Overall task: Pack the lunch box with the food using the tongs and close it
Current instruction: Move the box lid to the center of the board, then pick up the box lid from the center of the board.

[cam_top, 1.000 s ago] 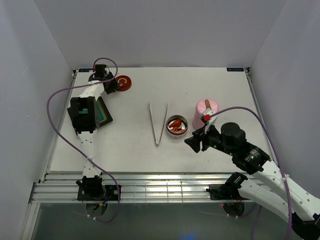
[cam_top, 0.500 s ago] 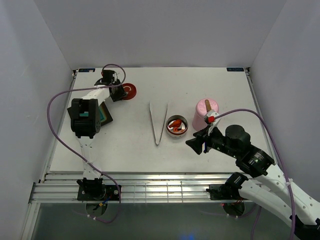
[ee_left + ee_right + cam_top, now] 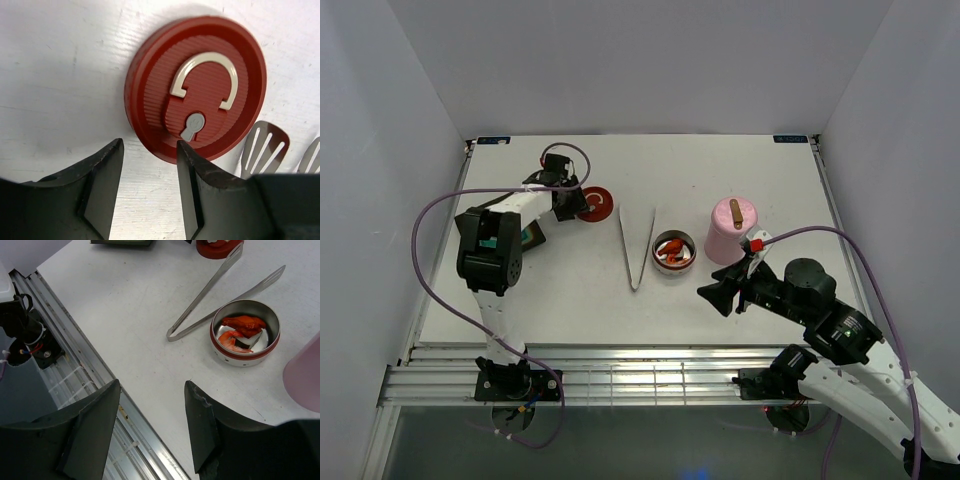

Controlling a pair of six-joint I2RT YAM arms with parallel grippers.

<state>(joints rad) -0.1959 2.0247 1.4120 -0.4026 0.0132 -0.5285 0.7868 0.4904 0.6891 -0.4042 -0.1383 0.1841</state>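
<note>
The red round lid (image 3: 595,203) with a pale handle lies flat on the table, beside the wide ends of the tongs (image 3: 638,245). My left gripper (image 3: 576,203) sits just left of it, open. In the left wrist view the lid (image 3: 200,85) lies past my left gripper (image 3: 150,150), one fingertip (image 3: 186,155) overlapping its near rim and bare table between the jaws. The round steel lunch box (image 3: 673,262) holds orange and red food (image 3: 245,322). My right gripper (image 3: 712,292) hangs open and holds nothing, near the front edge.
A pink lidded cup (image 3: 730,228) stands right of the lunch box. A black tray (image 3: 532,236) with teal inside lies partly under my left arm. The slotted tong tips (image 3: 265,145) lie right beside the lid. The metal rail (image 3: 75,375) runs along the table's near edge.
The left gripper and the red lid have shifted together to the right and nearer, from the back left up to the tongs. The right gripper has drawn back slightly towards the front edge.
</note>
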